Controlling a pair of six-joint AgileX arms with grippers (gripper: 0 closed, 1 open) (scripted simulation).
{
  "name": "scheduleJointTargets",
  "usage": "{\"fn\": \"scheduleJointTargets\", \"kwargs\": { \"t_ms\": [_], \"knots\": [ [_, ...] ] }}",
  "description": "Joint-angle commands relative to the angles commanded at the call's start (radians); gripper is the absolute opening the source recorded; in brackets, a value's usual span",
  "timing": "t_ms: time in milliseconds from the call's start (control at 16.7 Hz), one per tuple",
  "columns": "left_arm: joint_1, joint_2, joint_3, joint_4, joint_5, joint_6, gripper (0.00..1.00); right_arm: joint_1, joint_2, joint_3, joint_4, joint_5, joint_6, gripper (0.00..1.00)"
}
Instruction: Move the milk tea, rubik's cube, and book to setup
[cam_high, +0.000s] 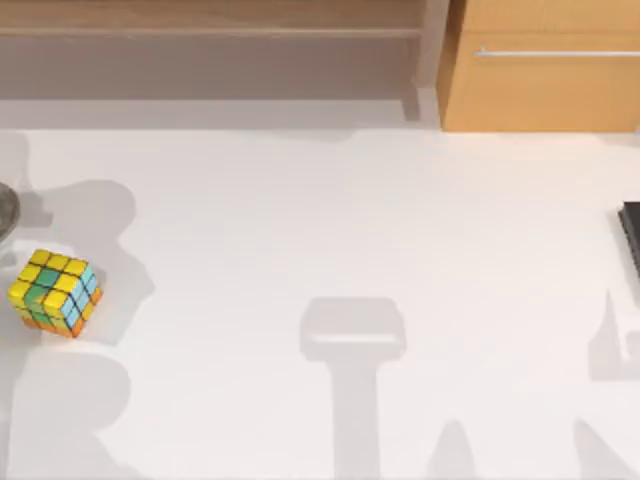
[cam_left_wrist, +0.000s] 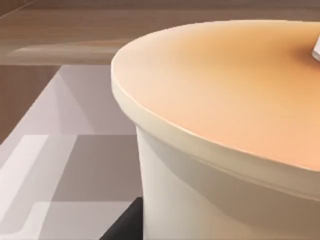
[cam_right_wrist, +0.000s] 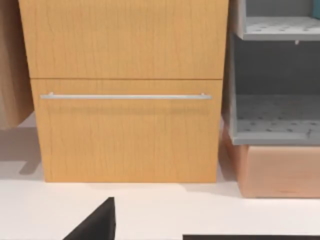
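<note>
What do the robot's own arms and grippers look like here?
What can be seen is plain matte black. The left gripper appears as a straight-edged black corner, the right gripper as a black angular wedge. No cables or markings can be made out.

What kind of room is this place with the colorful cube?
Probably a make-believe office or study, drawn by a computer. A rubik's cube sits on a white table, with a wooden drawer cabinet and grey shelves behind it.

Open table (cam_high: 350, 230) centre, rubik's cube (cam_high: 55, 292) far left
</note>
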Motion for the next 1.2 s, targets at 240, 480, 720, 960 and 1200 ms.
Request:
{"fn": "scheduleJointTargets", "kwargs": {
  "t_ms": [240,480,720,960,1200],
  "knots": [
    [0.000,0.004,-0.002,0.002,0.000,0.000,0.00,0.000,0.000,0.000,0.000,0.000,0.000,1.00],
    [0.000,0.004,-0.002,0.002,0.000,0.000,0.30,0.000,0.000,0.000,0.000,0.000,0.000,1.00],
    [0.000,0.004,-0.002,0.002,0.000,0.000,0.60,0.000,0.000,0.000,0.000,0.000,0.000,1.00],
    [0.000,0.004,-0.002,0.002,0.000,0.000,0.90,0.000,0.000,0.000,0.000,0.000,0.000,1.00],
    [0.000,0.004,-0.002,0.002,0.000,0.000,1.00,0.000,0.000,0.000,0.000,0.000,0.000,1.00]
  ]
}}
